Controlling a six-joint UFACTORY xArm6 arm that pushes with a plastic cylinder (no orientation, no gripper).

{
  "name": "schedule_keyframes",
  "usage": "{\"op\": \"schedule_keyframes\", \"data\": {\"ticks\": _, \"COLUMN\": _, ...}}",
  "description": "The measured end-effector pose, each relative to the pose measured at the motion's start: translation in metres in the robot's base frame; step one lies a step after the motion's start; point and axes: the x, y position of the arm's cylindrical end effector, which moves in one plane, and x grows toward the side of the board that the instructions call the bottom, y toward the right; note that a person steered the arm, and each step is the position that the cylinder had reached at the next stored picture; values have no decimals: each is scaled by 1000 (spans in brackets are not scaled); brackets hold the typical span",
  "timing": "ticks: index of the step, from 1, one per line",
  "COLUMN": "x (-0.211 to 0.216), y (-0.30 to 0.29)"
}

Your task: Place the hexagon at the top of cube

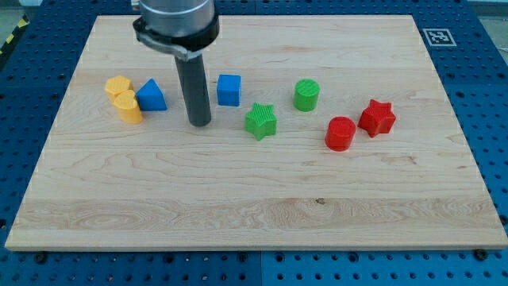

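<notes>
A blue cube [228,90] sits on the wooden board, left of centre. My tip [199,122] rests on the board just to the lower left of the cube, apart from it. At the view's left are two yellow blocks touching each other: one [117,86] at the upper left looks like a hexagon, the other [128,107] below it looks like a heart. A blue triangle [151,96] stands against their right side, left of my tip.
A green star [260,121] lies right of my tip. A green cylinder [306,94] stands further right. A red cylinder [340,133] and a red star [376,117] are at the right. The board [254,206] has a blue pegboard around it.
</notes>
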Motion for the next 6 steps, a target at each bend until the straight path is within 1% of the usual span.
{"op": "schedule_keyframes", "data": {"ticks": 1, "x": 22, "y": -14}}
{"op": "schedule_keyframes", "data": {"ticks": 3, "x": 23, "y": -122}}
{"op": "schedule_keyframes", "data": {"ticks": 4, "x": 18, "y": -128}}
{"op": "schedule_keyframes", "data": {"ticks": 5, "x": -14, "y": -146}}
{"op": "schedule_keyframes", "data": {"ticks": 6, "x": -29, "y": -163}}
